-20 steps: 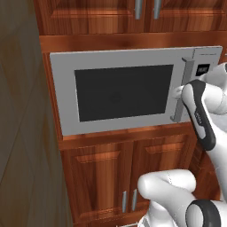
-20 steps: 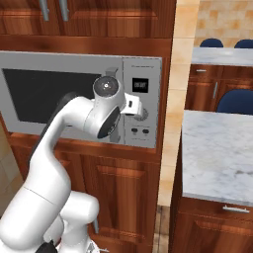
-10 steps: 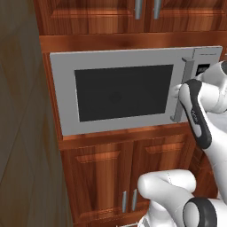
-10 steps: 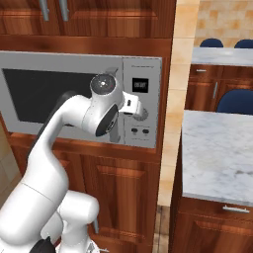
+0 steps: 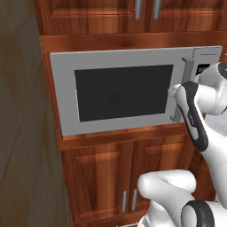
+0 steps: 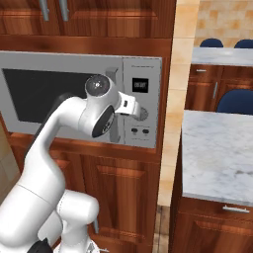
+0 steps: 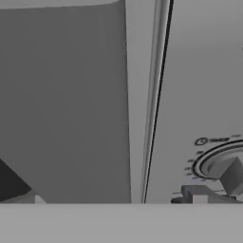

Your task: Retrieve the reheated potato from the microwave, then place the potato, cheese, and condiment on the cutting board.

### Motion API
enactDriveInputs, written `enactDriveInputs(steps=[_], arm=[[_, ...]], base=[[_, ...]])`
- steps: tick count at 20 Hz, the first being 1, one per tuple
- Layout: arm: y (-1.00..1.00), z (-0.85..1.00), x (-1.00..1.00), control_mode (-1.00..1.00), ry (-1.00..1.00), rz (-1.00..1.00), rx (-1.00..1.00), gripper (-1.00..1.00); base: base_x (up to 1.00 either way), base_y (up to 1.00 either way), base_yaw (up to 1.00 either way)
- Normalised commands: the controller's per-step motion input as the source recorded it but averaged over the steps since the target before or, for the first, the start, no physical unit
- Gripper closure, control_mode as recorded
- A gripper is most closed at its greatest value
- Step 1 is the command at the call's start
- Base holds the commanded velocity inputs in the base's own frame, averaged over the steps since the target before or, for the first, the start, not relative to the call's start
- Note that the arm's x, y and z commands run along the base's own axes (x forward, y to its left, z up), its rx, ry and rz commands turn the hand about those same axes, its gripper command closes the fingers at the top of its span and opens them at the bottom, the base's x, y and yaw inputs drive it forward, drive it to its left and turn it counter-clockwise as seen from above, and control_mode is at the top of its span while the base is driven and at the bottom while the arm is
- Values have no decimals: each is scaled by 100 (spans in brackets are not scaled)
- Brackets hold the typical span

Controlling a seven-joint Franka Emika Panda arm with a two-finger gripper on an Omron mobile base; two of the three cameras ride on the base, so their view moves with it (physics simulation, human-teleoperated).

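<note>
Overhead — wood cabinets (image 5: 133,17), microwave (image 5: 66,102) shut

the microwave (image 5: 119,62) has a matt silver-grey metal-look casing with a dark, faintly glossy glass window (image 5: 123,91) and a smooth grey knob (image 7: 223,163). the cabinets (image 5: 111,177) around it are polished reddish-brown wood with slim metal handles (image 5: 128,201). the arm (image 6: 59,148) is smooth glossy white plastic. a counter (image 6: 217,153) looks like pale speckled stone.
</note>
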Motion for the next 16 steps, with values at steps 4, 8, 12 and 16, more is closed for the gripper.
enactDriveInputs(steps=[4,8,12,16], arm=[[27,-3,34,-100,-8,-3,0,100],[18,-12,50,-100,-11,0,3,100],[24,-16,47,-100,-11,0,3,100],[45,-16,10,-100,-17,0,2,100]], base=[[0,0,0],[0,0,0],[0,0,0],[0,0,0]])
